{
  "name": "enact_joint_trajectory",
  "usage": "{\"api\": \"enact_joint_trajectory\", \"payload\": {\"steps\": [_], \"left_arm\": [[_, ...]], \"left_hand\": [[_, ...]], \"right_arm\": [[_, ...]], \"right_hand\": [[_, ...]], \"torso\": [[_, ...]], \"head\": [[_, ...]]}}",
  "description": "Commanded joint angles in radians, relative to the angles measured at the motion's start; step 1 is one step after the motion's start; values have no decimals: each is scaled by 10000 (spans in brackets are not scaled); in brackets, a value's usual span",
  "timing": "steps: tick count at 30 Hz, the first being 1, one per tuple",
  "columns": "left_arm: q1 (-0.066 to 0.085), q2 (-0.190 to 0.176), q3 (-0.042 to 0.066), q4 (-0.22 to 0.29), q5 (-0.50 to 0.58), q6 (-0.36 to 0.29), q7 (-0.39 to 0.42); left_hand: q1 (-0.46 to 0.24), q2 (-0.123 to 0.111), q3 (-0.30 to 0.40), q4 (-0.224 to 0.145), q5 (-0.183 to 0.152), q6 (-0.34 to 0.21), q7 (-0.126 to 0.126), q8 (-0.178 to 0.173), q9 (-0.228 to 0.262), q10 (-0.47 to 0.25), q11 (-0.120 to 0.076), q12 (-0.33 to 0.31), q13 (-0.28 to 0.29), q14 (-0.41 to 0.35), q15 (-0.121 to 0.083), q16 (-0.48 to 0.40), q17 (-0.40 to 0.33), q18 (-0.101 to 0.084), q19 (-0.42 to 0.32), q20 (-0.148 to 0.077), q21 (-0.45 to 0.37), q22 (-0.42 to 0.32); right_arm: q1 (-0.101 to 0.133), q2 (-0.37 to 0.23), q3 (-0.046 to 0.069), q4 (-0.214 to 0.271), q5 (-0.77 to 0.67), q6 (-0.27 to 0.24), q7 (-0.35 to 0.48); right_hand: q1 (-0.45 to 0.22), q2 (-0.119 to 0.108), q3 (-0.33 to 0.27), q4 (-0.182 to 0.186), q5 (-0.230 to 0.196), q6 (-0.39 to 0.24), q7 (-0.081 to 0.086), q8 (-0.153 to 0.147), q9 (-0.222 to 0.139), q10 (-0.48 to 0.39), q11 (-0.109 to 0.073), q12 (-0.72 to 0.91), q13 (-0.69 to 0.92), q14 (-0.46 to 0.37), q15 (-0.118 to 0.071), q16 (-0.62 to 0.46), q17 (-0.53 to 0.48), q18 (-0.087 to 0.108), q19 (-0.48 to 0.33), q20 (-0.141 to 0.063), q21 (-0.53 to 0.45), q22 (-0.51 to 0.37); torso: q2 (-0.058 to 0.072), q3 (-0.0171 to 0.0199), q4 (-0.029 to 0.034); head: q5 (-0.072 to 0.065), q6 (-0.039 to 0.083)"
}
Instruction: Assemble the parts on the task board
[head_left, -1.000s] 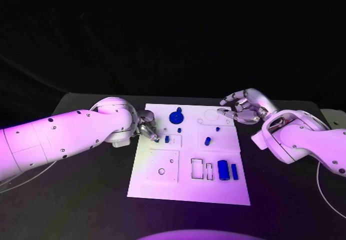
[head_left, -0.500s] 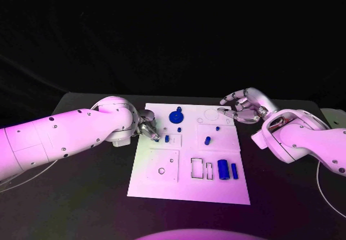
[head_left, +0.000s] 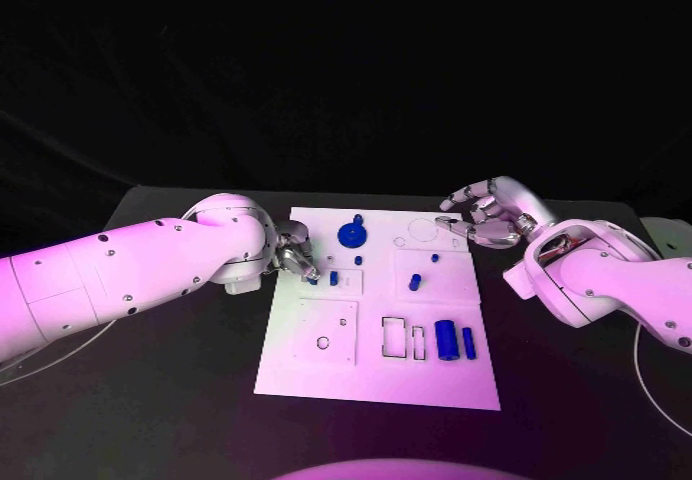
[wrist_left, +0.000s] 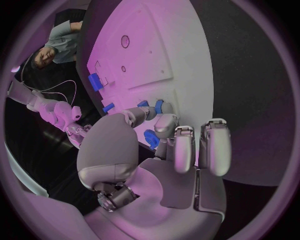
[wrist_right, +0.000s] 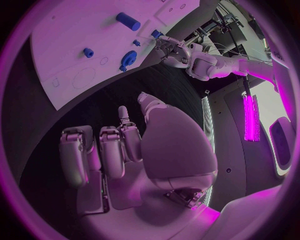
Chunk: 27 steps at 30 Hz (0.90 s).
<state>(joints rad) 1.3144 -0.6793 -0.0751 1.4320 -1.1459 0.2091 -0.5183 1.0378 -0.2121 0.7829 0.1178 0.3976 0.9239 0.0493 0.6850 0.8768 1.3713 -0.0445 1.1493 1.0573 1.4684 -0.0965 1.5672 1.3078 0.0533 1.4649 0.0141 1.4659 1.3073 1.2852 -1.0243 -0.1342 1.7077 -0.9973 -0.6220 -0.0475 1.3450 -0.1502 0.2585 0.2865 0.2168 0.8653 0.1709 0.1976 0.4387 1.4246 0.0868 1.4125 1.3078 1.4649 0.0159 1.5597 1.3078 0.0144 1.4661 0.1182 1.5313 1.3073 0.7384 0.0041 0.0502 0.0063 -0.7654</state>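
Left hand fingers pinch small blue part over white task board; right hand fingers curled, holding nothing.

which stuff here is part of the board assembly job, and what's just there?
Part of the job:
- task board
- blue disc part near its far edge
- two blue bars at its near right
- small blue pieces mid-board
- left hand, fingers at the board's left edge by a small blue part

Just there:
- black table
- right hand, off the board's far right corner, holding nothing
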Motion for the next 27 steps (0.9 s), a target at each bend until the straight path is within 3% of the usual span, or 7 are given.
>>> {"api": "enact_joint_trajectory", "payload": {"steps": [1, 27], "left_arm": [[-44, 38, -28, 33, 165, 273, 51], [-43, 122, -32, -137, 109, 154, 41]], "left_hand": [[-117, 19, -6, -72, -64, 213, -312, 21, 14, 14, -60, -63, -12, 1024, -82, 36, 2630, -106, 274, -79, 32, 669], [-546, 44, -1135, 623, -152, 357, -348, 17, 62, -15, -86, -24, 35, 1024, -109, 36, 2630, -108, 280, -114, 21, 682]], "right_arm": [[-6, -4, 0, 20, -37, 19, 75], [-6, -28, 0, 52, -26, -11, 104]], "right_hand": [[-71, 2, 41, -4, 69, 62, -38, 37, 15, -44, -30, -27, 1231, 968, -60, -42, 2286, -16, 783, -39, -61, 2301], [-94, 0, 47, 4, 66, 52, -37, 38, 14, -39, -30, -22, 1234, 971, -61, -38, 2294, -18, 788, -41, -54, 2307]], "torso": [[5, 2, 2], [8, -2, -7]], "head": [[-10, -3], [-40, 2]]}}
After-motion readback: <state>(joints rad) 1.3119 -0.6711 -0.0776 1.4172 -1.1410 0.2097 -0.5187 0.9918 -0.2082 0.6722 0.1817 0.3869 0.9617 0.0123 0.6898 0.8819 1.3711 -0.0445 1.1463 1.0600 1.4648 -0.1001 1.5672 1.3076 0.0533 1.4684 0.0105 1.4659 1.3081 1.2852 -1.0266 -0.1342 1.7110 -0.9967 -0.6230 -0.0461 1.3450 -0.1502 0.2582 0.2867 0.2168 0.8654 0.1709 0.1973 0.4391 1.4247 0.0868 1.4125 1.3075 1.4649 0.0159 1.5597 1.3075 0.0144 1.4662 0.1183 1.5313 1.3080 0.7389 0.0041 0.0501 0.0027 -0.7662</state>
